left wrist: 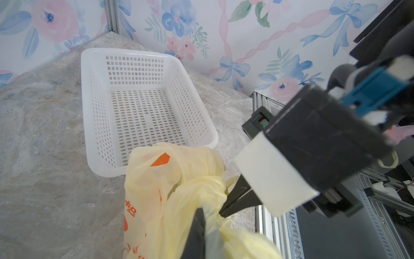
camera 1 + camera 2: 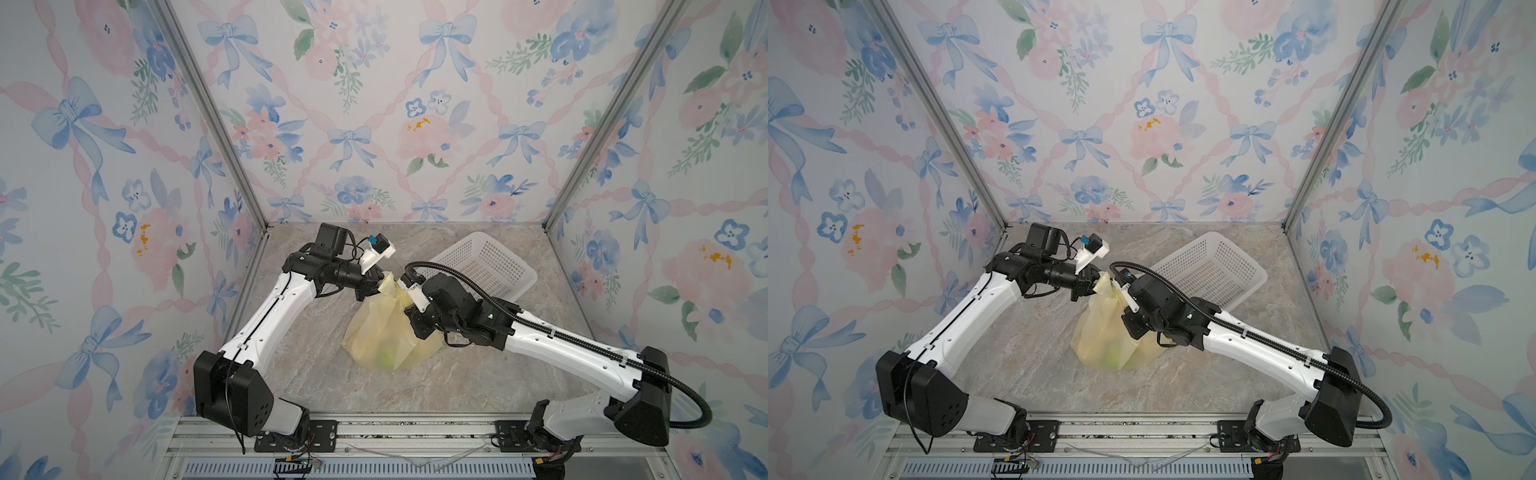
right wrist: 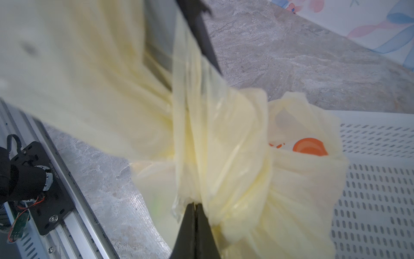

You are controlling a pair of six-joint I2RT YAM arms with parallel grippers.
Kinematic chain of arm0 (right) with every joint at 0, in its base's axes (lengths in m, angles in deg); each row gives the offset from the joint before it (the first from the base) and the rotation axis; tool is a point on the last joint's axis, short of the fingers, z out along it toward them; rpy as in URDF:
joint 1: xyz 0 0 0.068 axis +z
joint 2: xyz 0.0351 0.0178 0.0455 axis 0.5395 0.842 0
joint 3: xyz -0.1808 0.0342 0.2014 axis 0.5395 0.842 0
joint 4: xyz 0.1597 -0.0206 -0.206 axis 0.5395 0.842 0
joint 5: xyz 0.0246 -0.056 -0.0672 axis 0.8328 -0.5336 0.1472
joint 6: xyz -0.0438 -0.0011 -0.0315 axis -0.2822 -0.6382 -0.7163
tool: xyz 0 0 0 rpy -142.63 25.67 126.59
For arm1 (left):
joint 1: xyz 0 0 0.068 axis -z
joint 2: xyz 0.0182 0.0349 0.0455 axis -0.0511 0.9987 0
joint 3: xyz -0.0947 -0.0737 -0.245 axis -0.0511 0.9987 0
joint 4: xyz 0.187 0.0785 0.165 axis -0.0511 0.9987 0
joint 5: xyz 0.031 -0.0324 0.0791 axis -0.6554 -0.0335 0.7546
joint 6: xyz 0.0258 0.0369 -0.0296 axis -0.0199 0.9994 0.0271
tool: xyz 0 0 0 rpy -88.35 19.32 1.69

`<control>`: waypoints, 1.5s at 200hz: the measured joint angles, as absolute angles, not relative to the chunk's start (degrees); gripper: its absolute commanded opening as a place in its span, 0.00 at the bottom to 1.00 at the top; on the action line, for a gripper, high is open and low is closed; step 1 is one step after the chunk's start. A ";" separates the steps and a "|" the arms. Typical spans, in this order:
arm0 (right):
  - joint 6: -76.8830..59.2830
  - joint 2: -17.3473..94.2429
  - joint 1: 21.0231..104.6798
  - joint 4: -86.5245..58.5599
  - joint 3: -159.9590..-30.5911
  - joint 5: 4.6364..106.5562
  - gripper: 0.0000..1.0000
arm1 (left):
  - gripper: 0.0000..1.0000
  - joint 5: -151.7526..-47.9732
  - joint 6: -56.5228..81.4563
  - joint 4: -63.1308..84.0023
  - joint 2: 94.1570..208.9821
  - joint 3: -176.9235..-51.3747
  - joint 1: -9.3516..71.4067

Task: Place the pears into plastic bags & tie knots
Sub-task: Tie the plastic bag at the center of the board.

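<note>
The plastic bag (image 2: 388, 332) (image 2: 1106, 332) stands on the marble table, pale yellow with orange print. One green pear (image 2: 388, 358) (image 2: 1112, 362) shows through its wall, and the other pears are only dim pale shapes inside. Above the bag, the two handles are wound round each other into a knot (image 1: 209, 186) (image 3: 201, 139); how tight it is I cannot tell. My left gripper (image 2: 376, 287) (image 1: 208, 224) is shut on one handle tail. My right gripper (image 3: 195, 203) (image 1: 221, 213) is shut on the other tail, right beside the twist. In both top views the bag hides its fingertips.
A white perforated basket (image 2: 490, 266) (image 2: 1208, 266) (image 1: 89, 112) lies empty at the back right, close behind the bag. Floral walls enclose three sides. An aluminium rail (image 2: 374, 432) runs along the front edge, with both arm bases on it.
</note>
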State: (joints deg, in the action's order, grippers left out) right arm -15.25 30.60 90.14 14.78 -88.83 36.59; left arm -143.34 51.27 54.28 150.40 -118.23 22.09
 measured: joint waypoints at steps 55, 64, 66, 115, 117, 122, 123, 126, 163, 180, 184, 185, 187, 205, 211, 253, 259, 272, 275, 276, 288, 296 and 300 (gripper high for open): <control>-13.69 33.20 90.62 1.54 -82.44 25.40 0.00 | 0.03 -139.80 49.46 54.28 150.20 -117.55 24.53; -13.50 33.63 90.62 -1.33 -81.28 23.74 0.00 | 0.03 -139.18 49.08 54.28 149.85 -117.07 24.62; -13.41 33.74 90.62 -2.03 -80.98 23.35 0.00 | 0.03 -139.03 49.02 54.25 149.72 -116.96 24.67; -12.82 36.69 90.38 -17.41 -77.68 19.59 0.00 | 0.04 -136.34 47.12 53.71 147.67 -116.24 26.57; -12.80 36.85 90.34 -17.94 -77.66 19.63 0.00 | 0.04 -136.28 47.12 53.64 147.62 -116.24 26.68; -12.56 37.24 90.17 -19.45 -77.46 20.48 0.00 | 0.03 -135.95 46.92 53.49 147.60 -116.24 27.05; -12.49 37.33 90.12 -19.84 -77.42 20.66 0.00 | 0.03 -135.93 46.92 53.40 147.60 -116.24 27.11; -12.23 37.50 90.08 -20.74 -77.24 21.16 0.00 | 0.03 -135.62 46.81 53.34 147.60 -116.24 27.33; -9.37 38.18 88.75 -38.68 -68.69 31.17 0.00 | 0.21 -133.50 44.49 52.72 147.58 -116.27 29.56; -8.05 38.53 87.94 -46.05 -64.96 34.82 0.00 | 0.47 -131.88 43.86 52.90 147.51 -116.27 30.39; -7.97 38.60 87.70 -47.23 -64.48 35.43 0.00 | 0.53 -131.40 43.18 52.79 147.49 -116.27 30.48; -7.92 38.64 87.61 -47.60 -64.35 35.70 0.00 | 0.55 -131.34 43.31 52.72 147.47 -116.27 30.48; -7.77 38.73 87.41 -48.06 -64.17 36.05 0.00 | 0.57 -131.21 43.05 52.62 147.40 -116.27 30.50; -7.44 40.56 86.06 -51.60 -63.65 39.37 0.00 | 0.74 -129.11 40.74 50.10 145.46 -116.27 31.16; -7.25 41.26 85.66 -52.54 -63.65 40.26 0.00 | 0.80 -127.80 39.66 49.21 144.28 -116.24 31.31; -7.29 42.81 83.22 -53.50 -63.78 41.36 0.00 | 0.96 -112.10 36.04 43.15 130.62 -113.01 30.63; -7.29 42.75 83.06 -53.11 -63.86 41.16 0.00 | 0.97 -110.79 36.01 42.63 128.98 -111.68 30.37; -7.31 42.12 82.93 -51.64 -63.89 40.29 0.00 | 0.98 -108.78 35.80 42.04 127.17 -108.75 29.91; -7.31 41.87 82.87 -51.05 -63.89 40.02 0.00 | 0.98 -108.28 35.71 41.88 127.08 -107.98 29.89; -7.31 41.83 82.87 -50.92 -63.89 39.98 0.00 | 0.98 -108.12 35.66 41.86 127.06 -107.81 29.89; -7.64 40.85 82.82 -48.95 -64.00 39.15 0.00 | 0.98 -106.03 35.12 41.84 127.67 -105.14 29.89; -7.79 40.17 82.82 -47.49 -64.28 38.43 0.00 | 0.98 -104.58 34.64 41.84 128.65 -103.50 29.89; -7.94 39.86 82.82 -46.81 -64.45 38.19 0.00 | 0.98 -103.82 34.31 41.86 129.22 -102.63 29.89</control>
State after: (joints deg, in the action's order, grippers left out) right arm -7.94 39.86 82.82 -46.81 -64.45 38.19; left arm -103.82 34.31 41.86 129.22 -102.63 29.89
